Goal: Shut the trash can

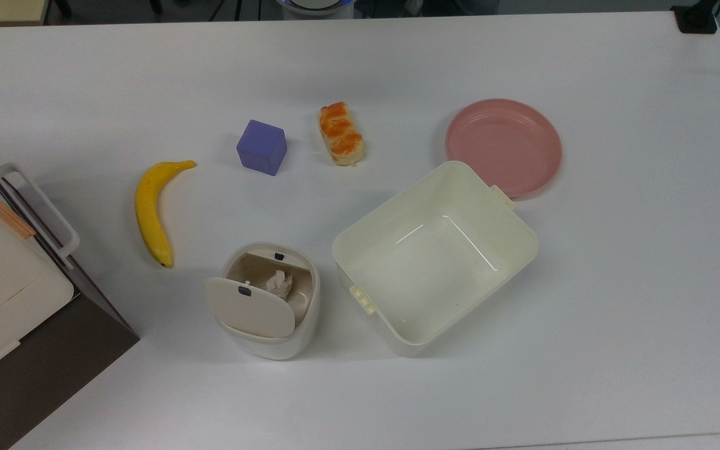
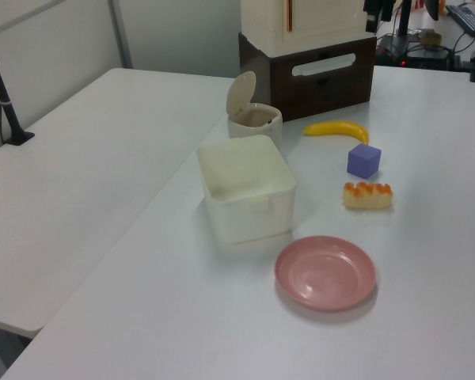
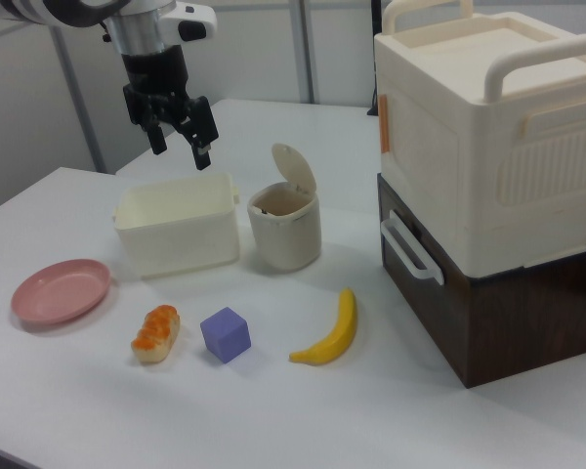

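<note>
Trash can [image 1: 270, 325]: small cream-white bin with rounded corners, standing on the worktop [image 1: 616, 312] just beside the larger cream tub [image 1: 435, 253], on the top view's left of it.
Lid [image 1: 249, 307]: beige, hinged, swung up and open; small black button on it; crumpled paper [image 1: 279, 284] visible inside.
Hand [image 3: 181, 137]: mine, released with fingers spread, empty, hanging high in the air off to the side of the tub.
Banana [image 1: 150, 211]: near the trash can.
</note>
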You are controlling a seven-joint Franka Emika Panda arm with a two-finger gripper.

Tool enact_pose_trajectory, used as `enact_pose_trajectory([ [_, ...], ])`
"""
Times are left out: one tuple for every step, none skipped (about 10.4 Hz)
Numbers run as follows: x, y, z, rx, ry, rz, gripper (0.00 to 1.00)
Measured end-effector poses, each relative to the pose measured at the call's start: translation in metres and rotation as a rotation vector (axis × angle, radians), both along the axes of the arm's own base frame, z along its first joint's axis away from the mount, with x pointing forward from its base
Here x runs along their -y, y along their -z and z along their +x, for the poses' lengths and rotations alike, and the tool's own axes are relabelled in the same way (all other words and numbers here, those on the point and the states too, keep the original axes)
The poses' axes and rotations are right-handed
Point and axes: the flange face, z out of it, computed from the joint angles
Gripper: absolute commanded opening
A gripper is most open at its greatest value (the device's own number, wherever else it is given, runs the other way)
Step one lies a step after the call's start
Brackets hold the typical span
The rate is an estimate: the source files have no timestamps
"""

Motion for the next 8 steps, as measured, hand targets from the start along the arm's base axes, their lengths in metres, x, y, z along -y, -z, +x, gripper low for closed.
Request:
enact_pose_trajectory([
  [0.0,0.0,0.0,0.0,0.0,0.0,1.0],
  [0.001,-0.0002,-0.0002,0.001,0.002,0.002,1.0],
  [0.0028,-0.0004,-0.0004,0.002,0.006,0.006,1.0],
  [0.0038,-0.0007,-0.0007,0.002,0.008,0.008,1.0],
  [0.0043,-0.0009,-0.0008,0.003,0.009,0.008,1.0],
  [0.0047,-0.0011,-0.0009,0.003,0.01,0.008,1.0],
  [0.0049,-0.0011,-0.0009,0.003,0.01,0.008,1.0],
  [0.0049,-0.0011,-0.0009,0.003,0.01,0.008,1.0],
])
